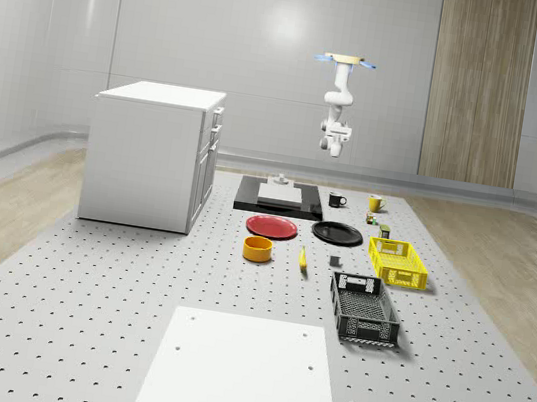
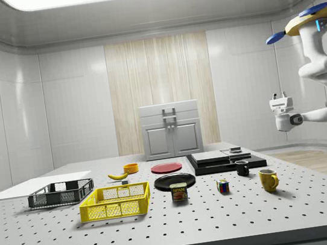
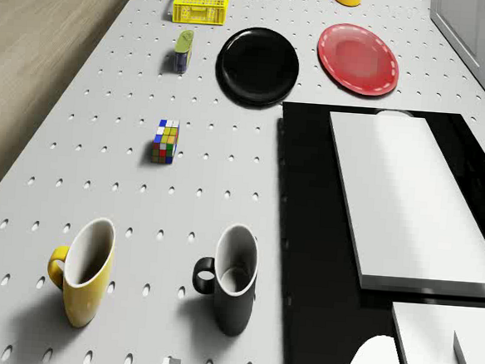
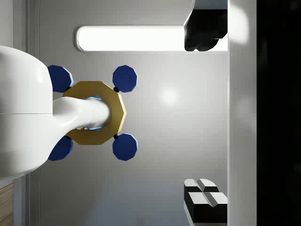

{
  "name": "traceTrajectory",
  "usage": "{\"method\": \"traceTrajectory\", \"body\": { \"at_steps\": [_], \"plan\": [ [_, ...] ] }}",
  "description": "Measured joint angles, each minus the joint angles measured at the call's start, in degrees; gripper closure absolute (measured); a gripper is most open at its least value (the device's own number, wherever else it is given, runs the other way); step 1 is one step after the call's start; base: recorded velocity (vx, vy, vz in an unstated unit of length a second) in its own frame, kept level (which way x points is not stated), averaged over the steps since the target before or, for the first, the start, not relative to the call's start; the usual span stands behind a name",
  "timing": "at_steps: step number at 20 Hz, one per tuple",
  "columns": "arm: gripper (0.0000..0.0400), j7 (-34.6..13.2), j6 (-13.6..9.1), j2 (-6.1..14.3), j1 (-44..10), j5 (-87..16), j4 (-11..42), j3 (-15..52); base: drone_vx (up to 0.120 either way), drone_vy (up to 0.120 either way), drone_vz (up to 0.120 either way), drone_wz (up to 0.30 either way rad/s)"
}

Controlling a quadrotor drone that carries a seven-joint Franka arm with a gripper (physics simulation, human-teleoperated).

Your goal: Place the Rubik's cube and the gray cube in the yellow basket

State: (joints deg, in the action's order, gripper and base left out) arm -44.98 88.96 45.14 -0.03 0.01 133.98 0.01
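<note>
Multicolored Rubik's cube (image 3: 165, 141) on perforated counter (image 1: 86, 275), near mesh-walled yellow basket (image 1: 397, 262); tiny gray cube (image 1: 334, 261) just beside basket. Drone (image 1: 346, 61) hovering high behind counter; arm bent, tool (image 2: 279, 99) aloft, grip unclear.

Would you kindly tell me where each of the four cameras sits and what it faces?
Whole-scene view: high at the table's near end, facing the hovering drone, arm and gripper.
Side view: low at the table's edge, facing the cabinet; drone at its right.
Drone view: on the drone, looking down at the mugs.
Wrist view: faces up at the drone's underside and ceiling.
Shared: Rubik's cube, yellow basket.
</note>
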Motion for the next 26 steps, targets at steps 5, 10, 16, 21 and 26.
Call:
{"method": "traceTrajectory", "body": {
  "at_steps": [5,10,16,21,26],
  "plan": [
    [0.0000,0.08,-4.80,-1.06,-0.13,0.05,-6.09,0.07,0.000,0.000,0.000,0.000],
    [0.0000,0.12,-8.32,-3.06,-0.23,0.09,-11.83,0.13,0.000,0.000,0.000,0.000],
    [0.0000,0.15,-10.41,-4.50,-0.30,0.11,-15.63,0.17,0.000,0.000,0.000,0.000],
    [0.0000,0.17,-10.89,-4.86,-0.35,0.13,-16.69,0.20,0.000,0.000,0.000,0.000],
    [0.0000,0.18,-10.90,-4.88,-0.39,0.14,-16.93,0.23,0.000,0.000,0.000,0.000]
  ]
}}
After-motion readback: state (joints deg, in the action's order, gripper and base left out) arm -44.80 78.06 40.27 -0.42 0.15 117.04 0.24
